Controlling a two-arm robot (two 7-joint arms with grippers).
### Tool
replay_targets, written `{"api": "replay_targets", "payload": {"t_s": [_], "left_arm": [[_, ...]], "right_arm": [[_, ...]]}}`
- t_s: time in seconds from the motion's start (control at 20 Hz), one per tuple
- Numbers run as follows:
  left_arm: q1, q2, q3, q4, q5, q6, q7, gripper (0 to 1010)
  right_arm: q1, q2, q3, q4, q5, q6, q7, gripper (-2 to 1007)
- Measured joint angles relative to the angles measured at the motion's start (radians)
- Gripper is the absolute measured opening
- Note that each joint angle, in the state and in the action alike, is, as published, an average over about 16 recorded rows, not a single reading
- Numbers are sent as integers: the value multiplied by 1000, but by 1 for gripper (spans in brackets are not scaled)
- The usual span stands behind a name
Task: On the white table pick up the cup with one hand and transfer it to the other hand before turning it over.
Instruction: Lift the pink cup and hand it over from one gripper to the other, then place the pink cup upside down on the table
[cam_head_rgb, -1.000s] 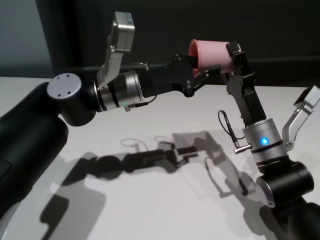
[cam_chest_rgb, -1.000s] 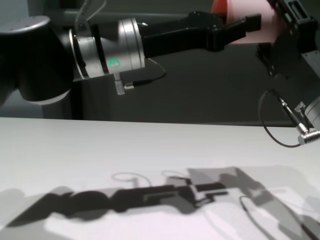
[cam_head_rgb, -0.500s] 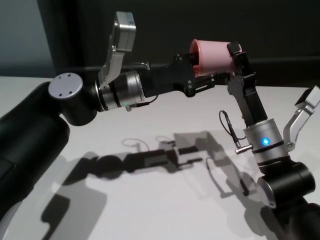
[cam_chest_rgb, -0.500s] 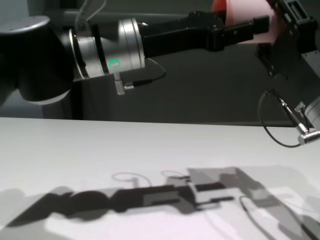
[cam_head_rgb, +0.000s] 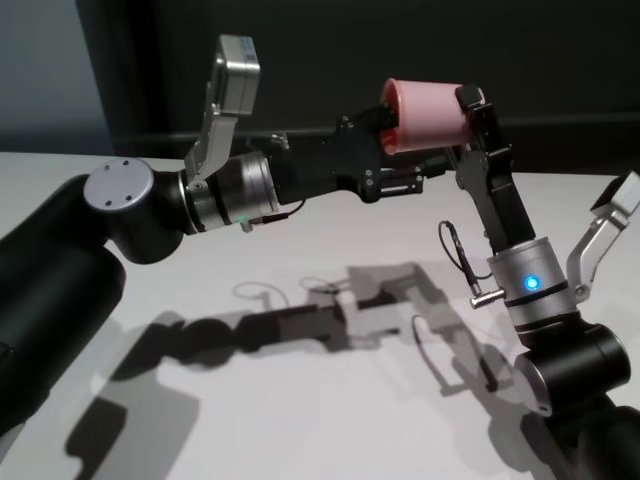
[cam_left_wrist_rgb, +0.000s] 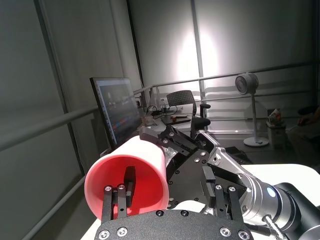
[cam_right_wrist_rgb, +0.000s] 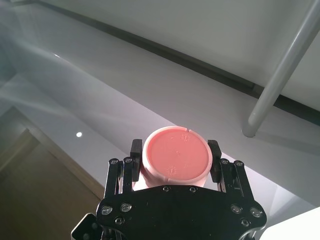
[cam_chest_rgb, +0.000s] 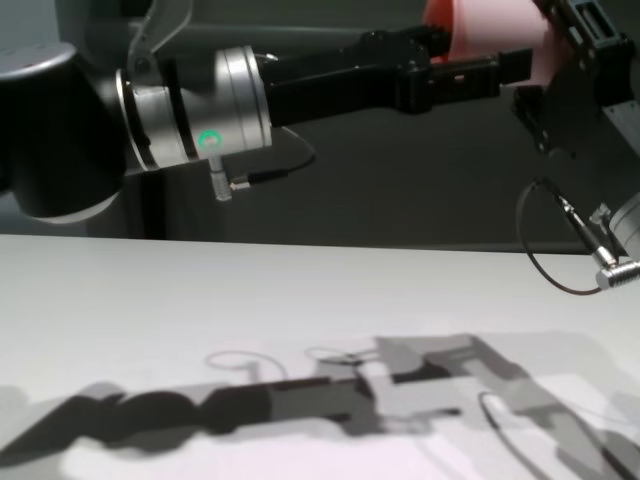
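Look high above the white tabletop (cam_head_rgb: 300, 420): the cup (cam_head_rgb: 425, 113) lies on its side in mid-air, held up between your two arms, its mouth turned toward the left arm and its flat base toward the right one.

Your right claw (cam_right_wrist_rgb: 172, 161) is clamped on the cup near its base, one finger on each side of the wall; from its wrist camera you see the closed bottom squarely between them. That grip at the narrow end leaves the rim end free, which is probably why it was taken there.

Your left claw (cam_left_wrist_rgb: 125, 192) is at the cup's mouth with its fingers spread apart. One finger (cam_left_wrist_rgb: 129, 178) sits inside the cup and the other runs outside the wall, so it brackets the rim; whether either finger touches the wall can't be made out. It does not appear to be carrying the cup.

By the look of it, the hand-over is at the point where only the right arm bears the load, and the turning over is not yet done. The cup hangs well clear of the tabletop, so a slip would mean a long drop.
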Motion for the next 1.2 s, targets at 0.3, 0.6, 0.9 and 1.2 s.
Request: {"api": "replay_targets", "payload": {"t_s": [0.3, 0.6, 0.9, 1.2], "left_arm": [[53, 49, -12, -85, -3, 17, 44, 939], [125, 108, -35, -195, -1, 44, 133, 998], [223, 164, -78, -320, 20, 79, 284, 1003], [331, 186, -134, -423, 67, 95, 479, 1003]], "right_arm": [[0, 0, 0, 0, 0, 0, 1, 756], [0, 0, 0, 0, 0, 0, 1, 756], [0, 0, 0, 0, 0, 0, 1, 756], [0, 0, 0, 0, 0, 0, 1, 756]]}}
